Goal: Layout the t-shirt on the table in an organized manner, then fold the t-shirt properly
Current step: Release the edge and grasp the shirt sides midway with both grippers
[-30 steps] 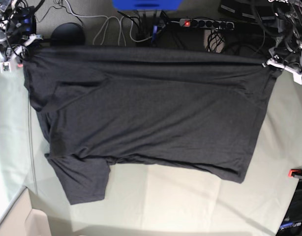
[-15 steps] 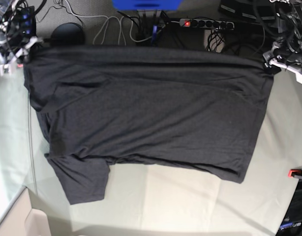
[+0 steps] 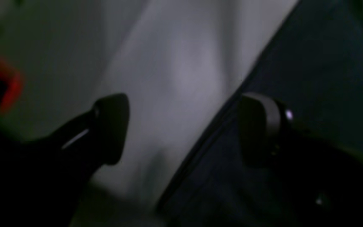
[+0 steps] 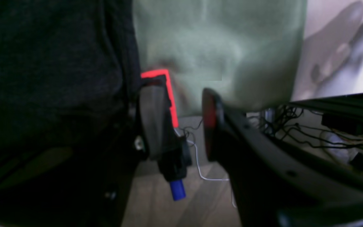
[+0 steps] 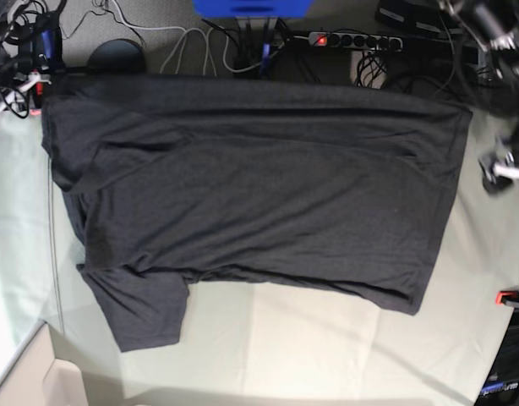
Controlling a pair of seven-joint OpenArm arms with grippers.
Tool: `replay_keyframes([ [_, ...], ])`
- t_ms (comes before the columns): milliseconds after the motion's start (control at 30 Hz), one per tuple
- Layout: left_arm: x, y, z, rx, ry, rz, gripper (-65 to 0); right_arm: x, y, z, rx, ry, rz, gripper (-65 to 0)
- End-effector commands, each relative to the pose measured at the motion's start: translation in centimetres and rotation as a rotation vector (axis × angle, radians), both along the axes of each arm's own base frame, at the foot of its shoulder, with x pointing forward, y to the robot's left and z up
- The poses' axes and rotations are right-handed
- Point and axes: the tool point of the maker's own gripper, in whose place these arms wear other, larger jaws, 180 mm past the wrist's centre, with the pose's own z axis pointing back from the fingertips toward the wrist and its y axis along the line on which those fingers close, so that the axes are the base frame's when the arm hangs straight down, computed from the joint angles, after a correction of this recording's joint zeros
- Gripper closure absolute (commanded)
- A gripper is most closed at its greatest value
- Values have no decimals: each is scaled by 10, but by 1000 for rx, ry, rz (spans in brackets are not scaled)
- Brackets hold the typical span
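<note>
Between my left gripper [image 3: 181, 129] jaws I see bare surface [image 3: 175, 78], the t-shirt [image 5: 251, 186] hem just under 1 pad; those jaws stand released. My right gripper [image 4: 178, 123] jaws gape too, grasping nothing, the shirt lying flat beside 1 pad, a red clamp [image 4: 169, 91] behind it.

The t-shirt [image 5: 251, 186] is a plain charcoal black across the whole middle of the base frame, with no print on the side that shows. The worktop [image 5: 327, 347] under it is pale grey-green, lighter toward the lower centre. A small red clamp [image 5: 506, 297] sits at the right edge, and another red clamp [image 4: 169, 91] (with a blue tip below it) shows in the right wrist frame. The right hand [image 4: 181, 123] is black, its inner pad tinged red.
</note>
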Motion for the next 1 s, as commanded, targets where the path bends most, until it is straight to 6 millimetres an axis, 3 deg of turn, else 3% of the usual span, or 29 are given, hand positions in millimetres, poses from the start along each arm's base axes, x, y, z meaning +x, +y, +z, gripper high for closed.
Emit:
replay_keyframes([
  [0,13,10,20,37,-55,3,-515,6,-8,12,-29,-32,6,-215],
  [100,43,9,41,31,-135,6,-515,5,-8,11,-26,-31,4,-215],
  [233,88,-18,56,24,-178,-81,-515,8,-7,10,-21,-37,0,-214],
  [300,120,-33,62,43,-200,-127,-515,18,-5,12,-15,-60,2,-214],
  [433,175,-65,47,104,-205,-224,-515,34,-2,14,6,-119,-39,-215],
  [567,221,-95,19,115,-225,-289,-515,50,-5,20,14,-168,-63,-215],
  [667,236,-112,-2,99,-227,-311,-515,62,-5,20,31,-192,-75,-215],
  [800,238,-124,-15,112,-233,-336,-515,74,-4,18,57,-214,-87,-215],
  [967,217,-111,-37,125,-172,-333,-515,93,-3,25,64,-255,-81,-215],
])
